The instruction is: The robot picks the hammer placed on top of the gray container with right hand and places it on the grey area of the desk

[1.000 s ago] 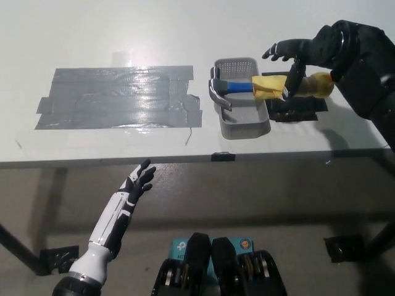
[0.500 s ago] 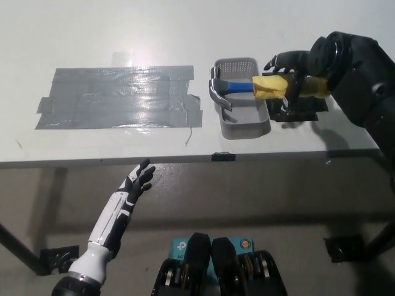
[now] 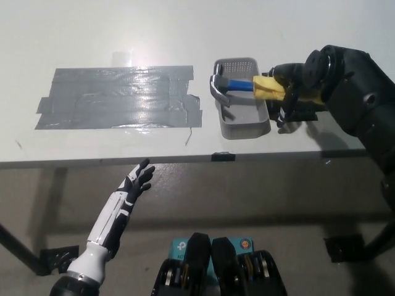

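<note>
The robot's black right hand [image 3: 295, 86], fingers open, is at the yellow grip of the blue-shafted claw hammer [image 3: 247, 86] whose steel head sits over the grey perforated plastic container [image 3: 242, 126] on the white bench [image 3: 123, 37]. Risk: the claw catching the rim and dragging the container. The grey taped area [image 3: 117, 98] lies well apart. The white left hand [image 3: 139, 182] hangs below, fingers apart.

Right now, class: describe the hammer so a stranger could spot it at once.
On the white table, right of the grey tape patch, sits a gray container. The hammer lies across its top: the only tool, steel head, blue and yellow handle.
</note>
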### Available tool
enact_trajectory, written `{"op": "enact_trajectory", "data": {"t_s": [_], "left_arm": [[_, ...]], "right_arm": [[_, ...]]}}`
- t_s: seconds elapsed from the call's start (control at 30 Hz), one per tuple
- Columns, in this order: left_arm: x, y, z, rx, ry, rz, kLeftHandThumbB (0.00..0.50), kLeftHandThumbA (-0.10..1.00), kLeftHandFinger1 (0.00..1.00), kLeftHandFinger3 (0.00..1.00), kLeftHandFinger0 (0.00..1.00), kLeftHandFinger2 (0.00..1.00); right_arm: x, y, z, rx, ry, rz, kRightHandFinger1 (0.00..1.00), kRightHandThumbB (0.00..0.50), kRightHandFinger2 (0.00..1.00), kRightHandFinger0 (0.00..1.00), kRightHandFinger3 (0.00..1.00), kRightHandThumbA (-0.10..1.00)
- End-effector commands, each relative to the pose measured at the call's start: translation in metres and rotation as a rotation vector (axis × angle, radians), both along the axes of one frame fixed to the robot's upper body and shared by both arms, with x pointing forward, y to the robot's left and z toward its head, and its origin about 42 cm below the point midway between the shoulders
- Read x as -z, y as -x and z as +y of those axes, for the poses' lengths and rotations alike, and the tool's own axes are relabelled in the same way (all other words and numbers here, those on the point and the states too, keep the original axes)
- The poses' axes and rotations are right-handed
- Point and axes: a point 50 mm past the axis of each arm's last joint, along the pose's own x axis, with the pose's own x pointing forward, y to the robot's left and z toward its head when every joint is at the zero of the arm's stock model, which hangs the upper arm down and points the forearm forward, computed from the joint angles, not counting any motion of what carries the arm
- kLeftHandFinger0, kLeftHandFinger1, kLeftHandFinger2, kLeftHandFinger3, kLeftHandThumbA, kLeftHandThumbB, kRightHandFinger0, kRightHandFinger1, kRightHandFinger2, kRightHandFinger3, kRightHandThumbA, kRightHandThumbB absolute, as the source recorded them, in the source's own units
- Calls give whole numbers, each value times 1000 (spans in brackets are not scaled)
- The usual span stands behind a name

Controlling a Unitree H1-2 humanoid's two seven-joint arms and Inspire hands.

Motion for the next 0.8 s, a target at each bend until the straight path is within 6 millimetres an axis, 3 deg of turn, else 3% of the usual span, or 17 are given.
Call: {"op": "enact_trajectory", "data": {"t_s": [0.0, 0.13, 0.17, 0.2, 0.23, 0.27, 0.3, 0.33, 0.37, 0.4, 0.43, 0.47, 0.5, 0.57, 0.77], "left_arm": [[-12, -1, 2, 18, -6, -48, 199, 1000, 1000, 1000, 1000, 1000], [-13, 0, 1, 23, -7, -49, 190, 1000, 1000, 1000, 1000, 1000], [-13, 0, 1, 24, -9, -48, 191, 1000, 1000, 1000, 1000, 1000], [-14, 0, 1, 25, -11, -48, 191, 1000, 1000, 1000, 1000, 1000], [-14, 0, 1, 24, -9, -47, 193, 1000, 1000, 1000, 1000, 1000], [-14, 0, 1, 24, -8, -48, 193, 1000, 1000, 1000, 1000, 1000], [-14, 0, 1, 23, -8, -48, 191, 1000, 1000, 1000, 1000, 1000], [-14, 0, 1, 23, -7, -49, 190, 1000, 1000, 1000, 1000, 1000], [-14, -1, 1, 23, -6, -48, 192, 1000, 1000, 1000, 1000, 1000], [-15, -1, 2, 23, -7, -49, 192, 1000, 1000, 1000, 1000, 1000], [-15, -2, 2, 22, -11, -48, 192, 1000, 1000, 1000, 1000, 1000], [-15, -1, 3, 23, -9, -46, 187, 1000, 1000, 1000, 1000, 1000], [-14, 0, 3, 23, -8, -44, 188, 1000, 1000, 1000, 1000, 1000], [-15, -1, 3, 27, -6, -45, 176, 1000, 1000, 1000, 1000, 1000], [-15, -2, 3, 31, 3, -46, 161, 1000, 1000, 1000, 1000, 1000]], "right_arm": [[-28, -6, 8, -34, 0, -79, 1000, 319, 1000, 1000, 1000, 1000], [-27, -7, 8, -27, -11, -125, 1000, 325, 1000, 1000, 1000, 1000], [-26, -7, 9, -28, -14, -146, 1000, 276, 1000, 1000, 1000, 1000], [-24, -8, 8, -32, 11, -201, 1000, 323, 1000, 1000, 1000, 1000], [-21, -8, 8, -14, -5, -266, 1000, 293, 1000, 1000, 1000, 869], [-19, -8, 8, -4, -19, -332, 1000, 220, 1000, 953, 961, 485], [-18, -8, 8, -12, -9, -393, 529, 229, 595, 484, 674, 99], [-15, -7, 8, -25, 4, -461, 380, 235, 482, 266, 584, -43], [-12, -5, 7, -46, 27, -575, 149, 269, 319, 13, 399, -98], [-10, -4, 6, -38, 11, -600, 54, 225, 313, 1, 324, -100], [-8, -3, 6, -33, -16, -614, 269, 196, 669, 0, 541, -100], [-5, -2, 6, -44, -26, -642, 405, 166, 822, 50, 721, -100], [-3, -1, 4, -54, -36, -664, 549, 152, 891, 96, 954, -100], [-2, -1, 2, -60, -46, -692, 650, 123, 954, 158, 1000, -100], [-1, -1, -2, -66, -59, -723, 637, 105, 938, 175, 1000, -100]]}}
